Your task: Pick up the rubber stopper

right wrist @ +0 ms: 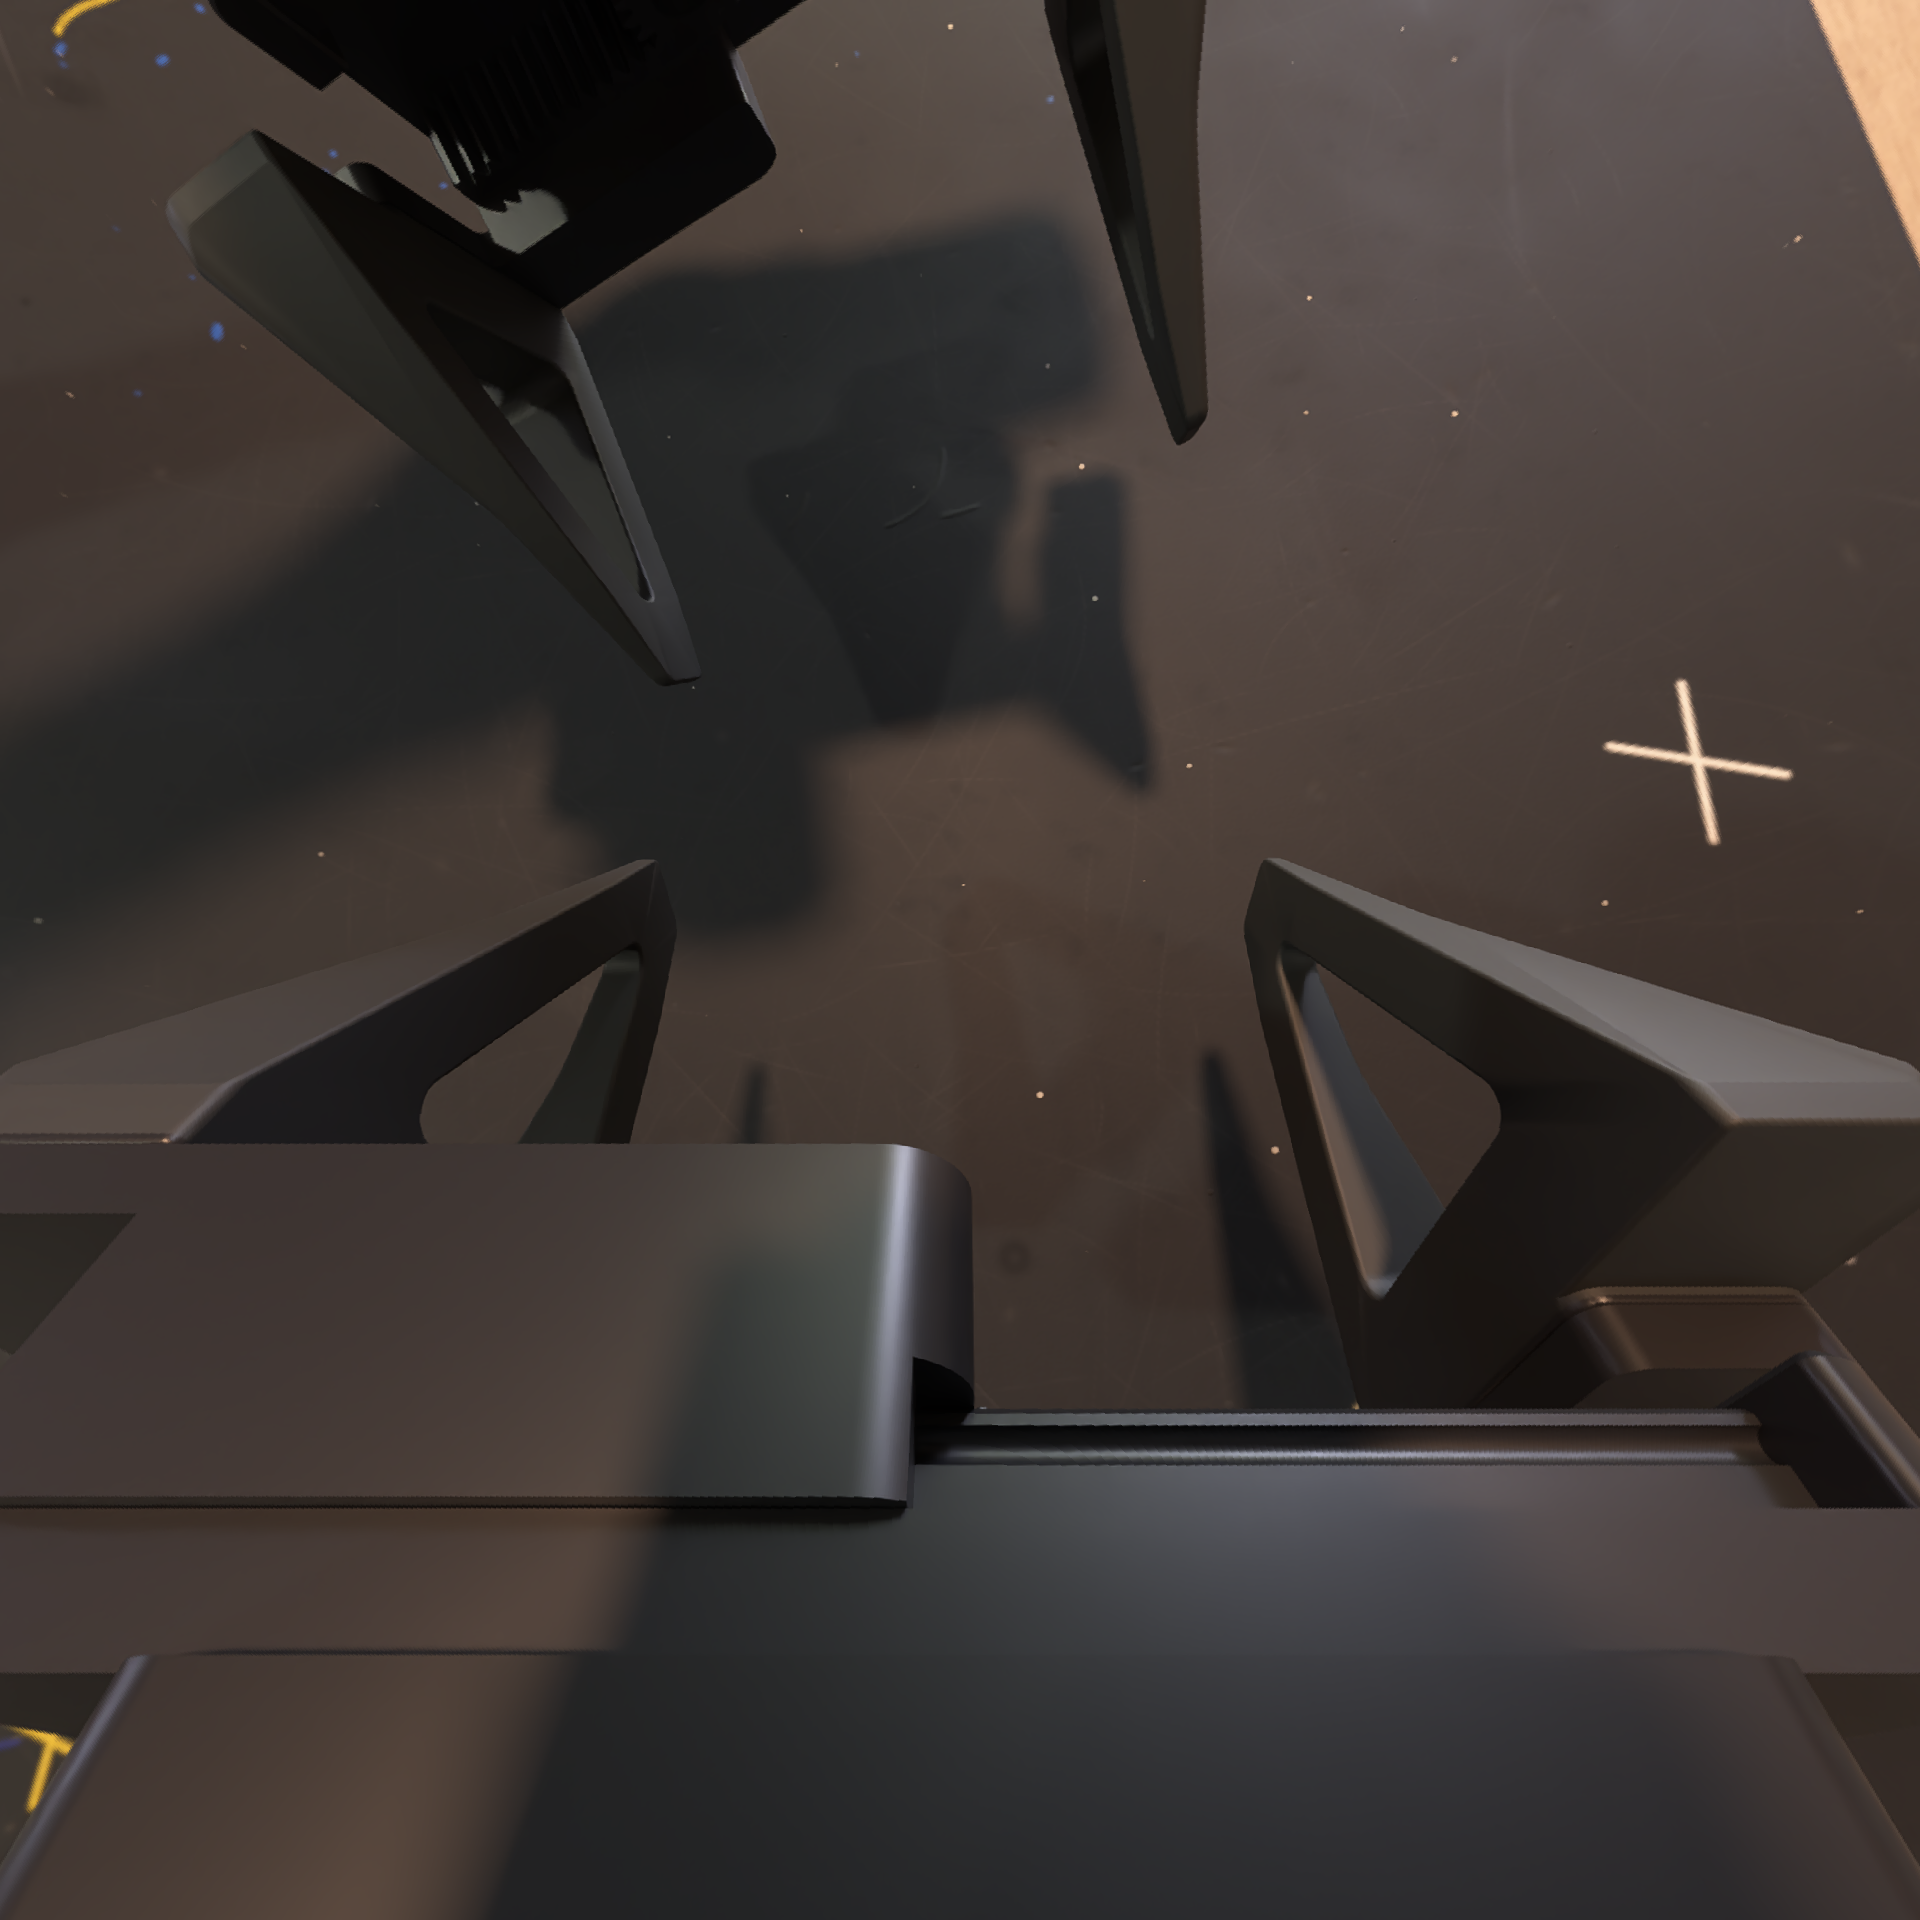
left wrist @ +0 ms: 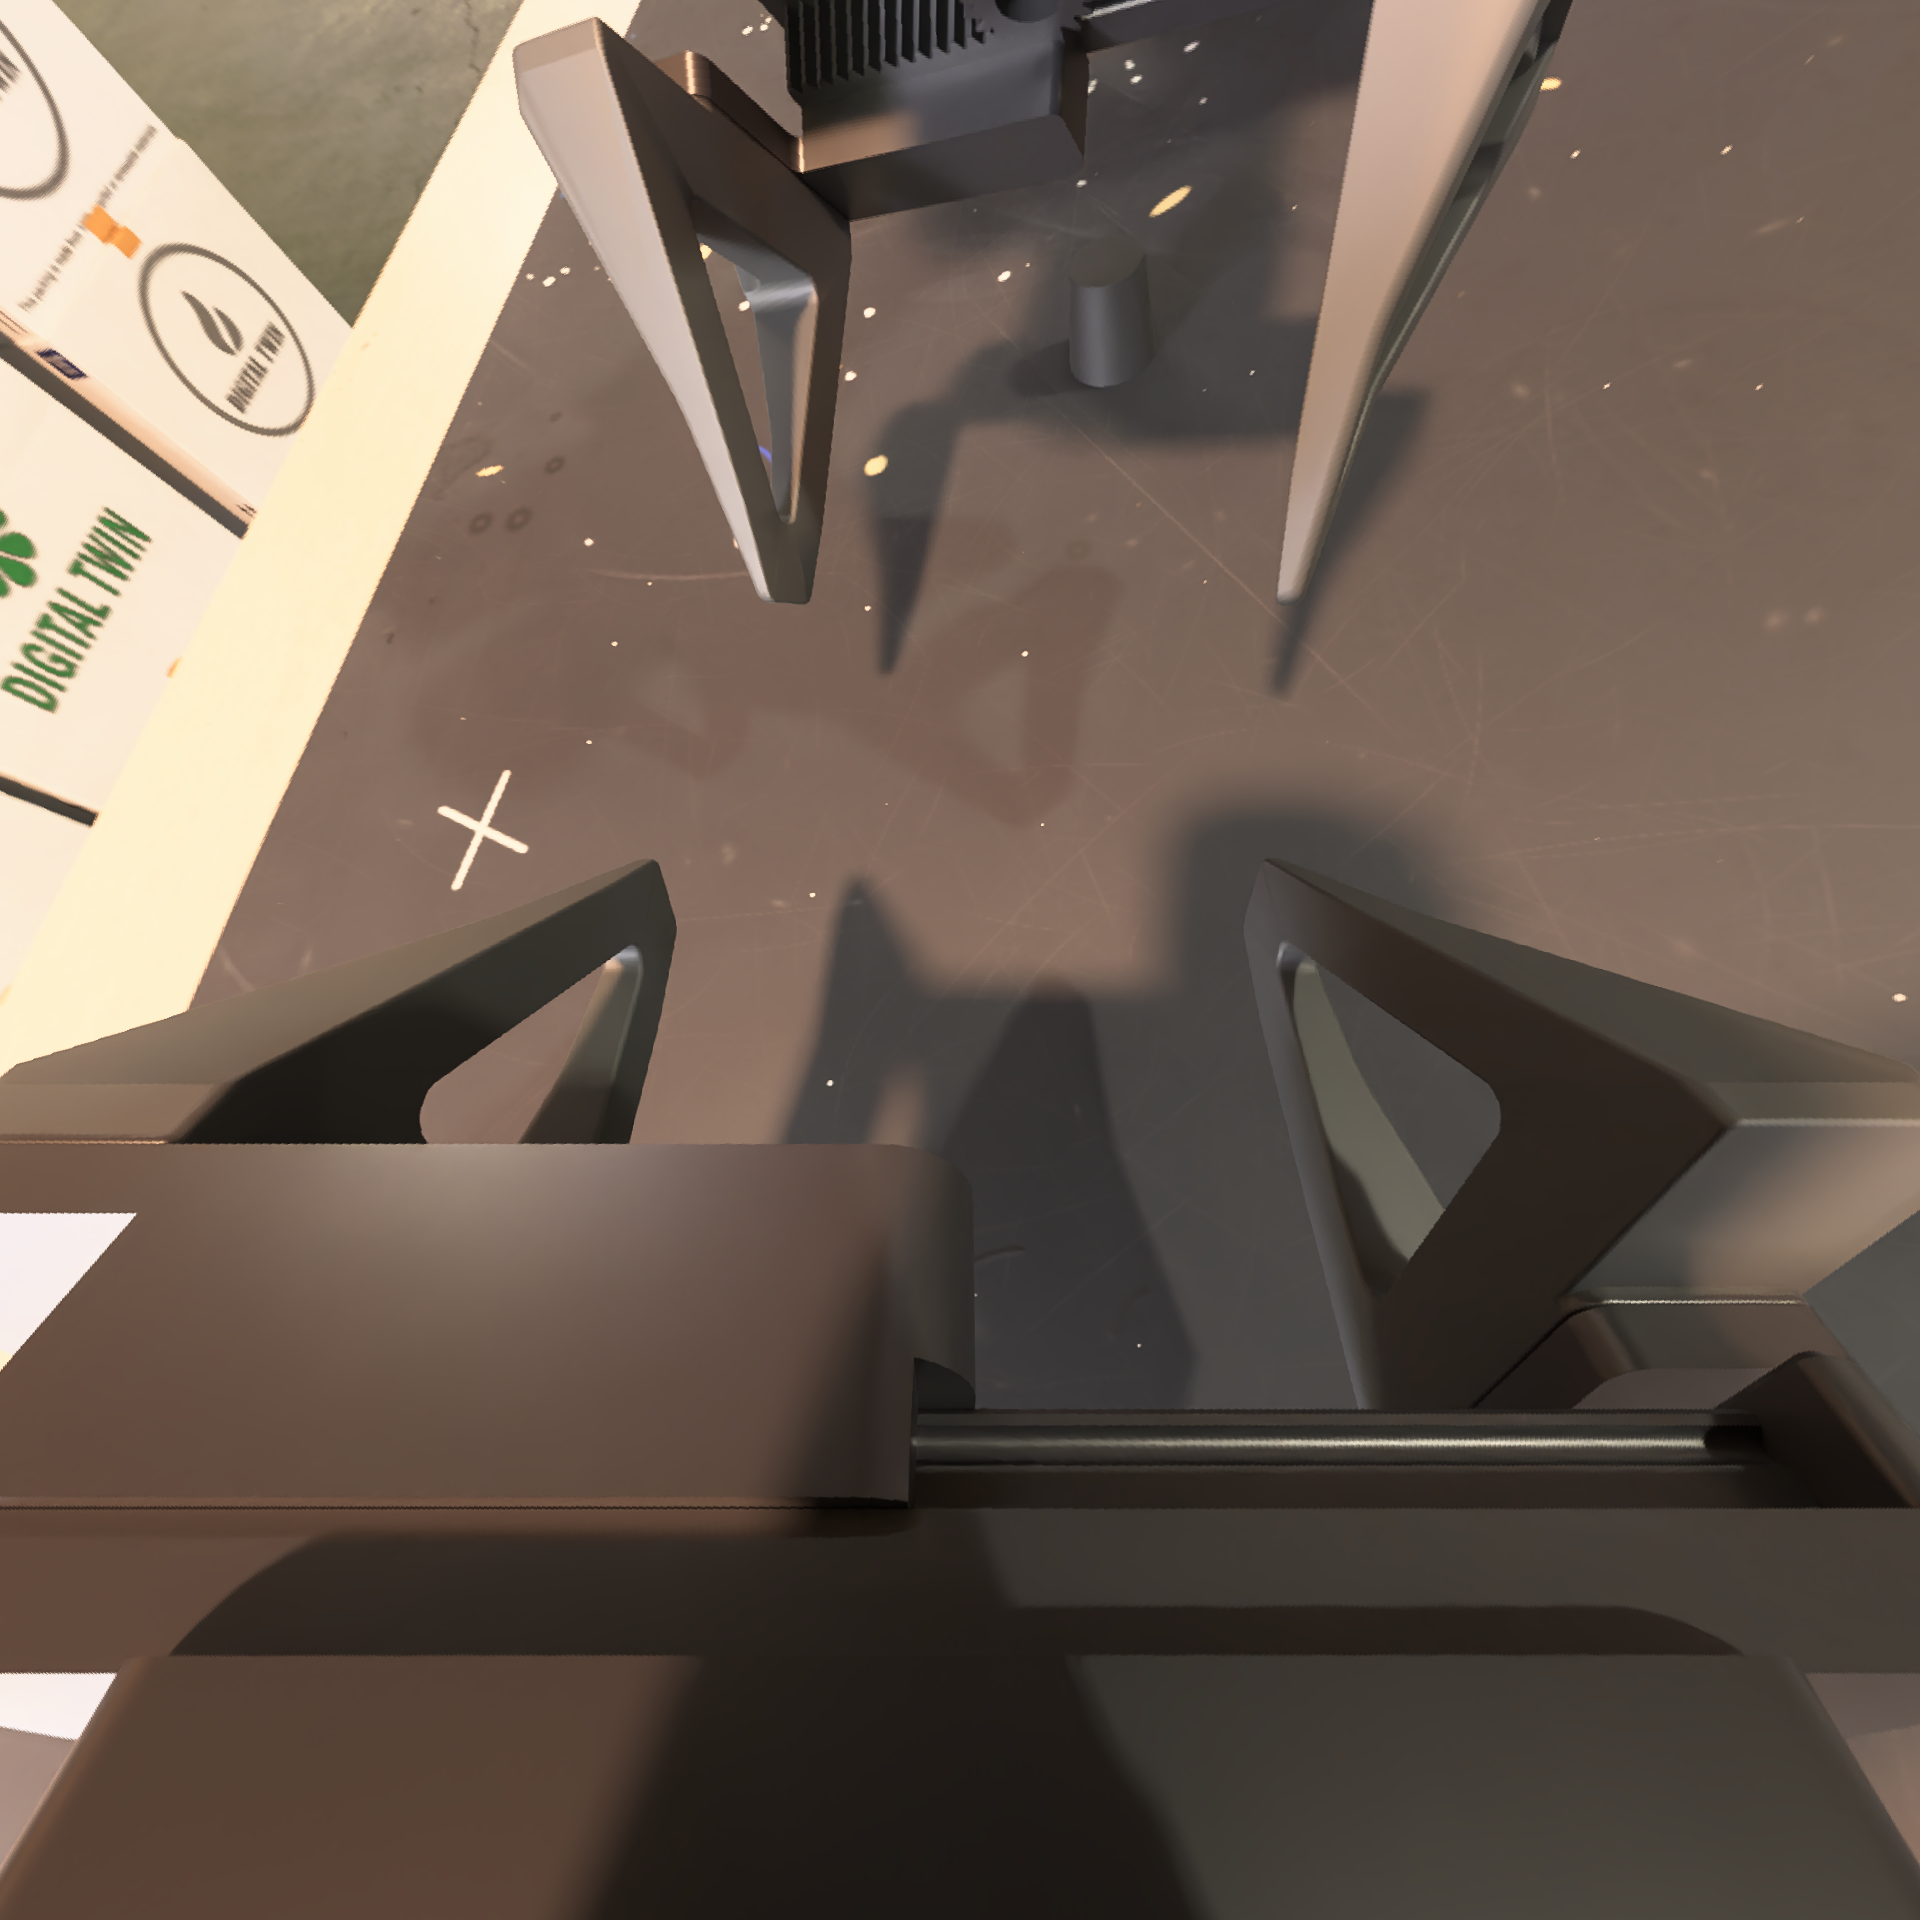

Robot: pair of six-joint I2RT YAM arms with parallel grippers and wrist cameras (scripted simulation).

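Left wrist view: fingers (left wrist: 665, 904) wide apart, empty.

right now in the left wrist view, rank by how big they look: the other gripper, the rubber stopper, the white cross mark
1. The other gripper, the right gripper: largest, though it hangs nearer the camera.
2. Rubber stopper and white cross mark: both small and look alike, so no ranking.

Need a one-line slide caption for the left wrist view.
Open left gripper above dark table; rubber stopper stands beyond, under open right gripper.
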